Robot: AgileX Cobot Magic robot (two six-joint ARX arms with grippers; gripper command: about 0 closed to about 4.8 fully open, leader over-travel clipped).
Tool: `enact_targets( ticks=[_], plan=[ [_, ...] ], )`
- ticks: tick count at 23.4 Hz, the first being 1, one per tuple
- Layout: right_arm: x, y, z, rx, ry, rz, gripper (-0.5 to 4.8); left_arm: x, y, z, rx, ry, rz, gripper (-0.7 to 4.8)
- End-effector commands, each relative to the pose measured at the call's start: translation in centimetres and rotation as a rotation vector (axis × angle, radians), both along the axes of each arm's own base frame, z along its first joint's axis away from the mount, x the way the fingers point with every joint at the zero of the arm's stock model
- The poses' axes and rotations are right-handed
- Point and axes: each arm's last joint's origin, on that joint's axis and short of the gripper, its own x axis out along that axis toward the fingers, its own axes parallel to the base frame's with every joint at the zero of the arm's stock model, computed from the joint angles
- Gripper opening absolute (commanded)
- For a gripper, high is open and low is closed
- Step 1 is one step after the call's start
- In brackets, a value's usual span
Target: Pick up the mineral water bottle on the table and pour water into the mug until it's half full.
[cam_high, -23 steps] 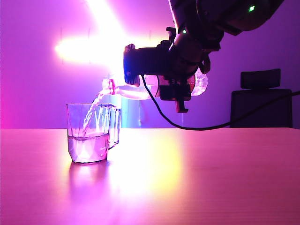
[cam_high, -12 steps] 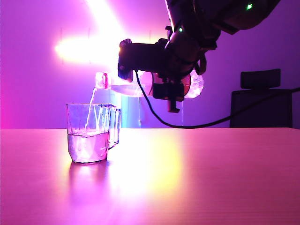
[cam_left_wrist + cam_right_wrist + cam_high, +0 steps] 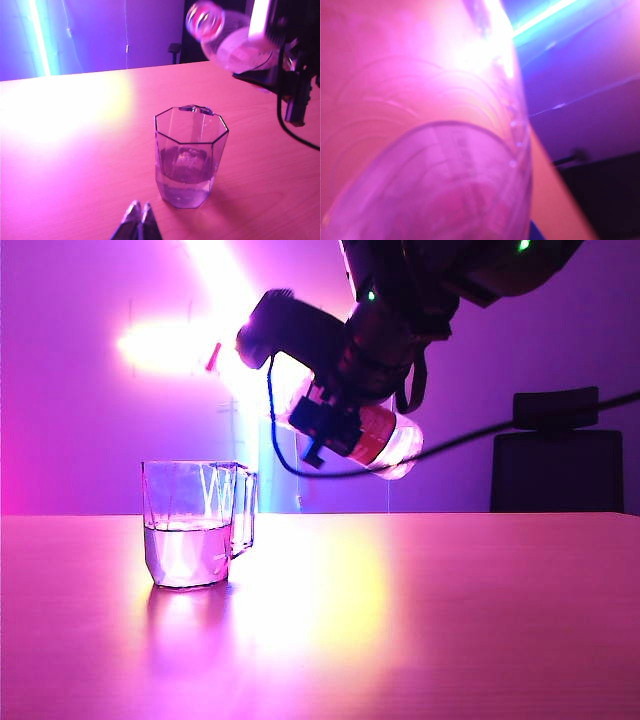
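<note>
Right gripper clamped on the mineral water bottle, tilted, neck pointing up past it, above the mug. Left gripper pinched closed, nothing in it.

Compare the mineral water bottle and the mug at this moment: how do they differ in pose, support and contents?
The mineral water bottle is tilted, neck raised toward the upper left; the mug stands upright. The bottle is held in the air by the right gripper; the mug rests on the table, untouched, with the shut left gripper near it. Water fills the mug to about half; the bottle's level cannot be made out. Both are clear.
</note>
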Motion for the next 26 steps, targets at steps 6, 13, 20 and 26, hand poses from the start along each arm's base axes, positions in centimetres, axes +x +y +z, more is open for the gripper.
enact_targets(
  ticks=[6, 13, 20, 26],
  plan=[
    [-0.6, -3.1, 2.6, 0.695, 0.202, -0.059, 2.71, 0.0, 0.0, 0.2, -0.006, -0.007, -0.003, -0.02],
    [-2.3, -8.7, -0.8, 0.975, 0.212, -0.050, 2.70, 0.0, 0.0, 0.2, -0.006, -0.007, -0.003, -0.02],
    [-4.9, -11.8, -5.0, 1.025, 0.210, -0.079, 2.69, 0.0, 0.0, 0.2, -0.006, -0.007, -0.003, -0.02],
    [-5.4, -12.0, -5.9, 1.019, 0.234, -0.063, 2.73, 0.0, 0.0, 0.2, -0.005, -0.007, -0.003, -0.02]
  ],
)
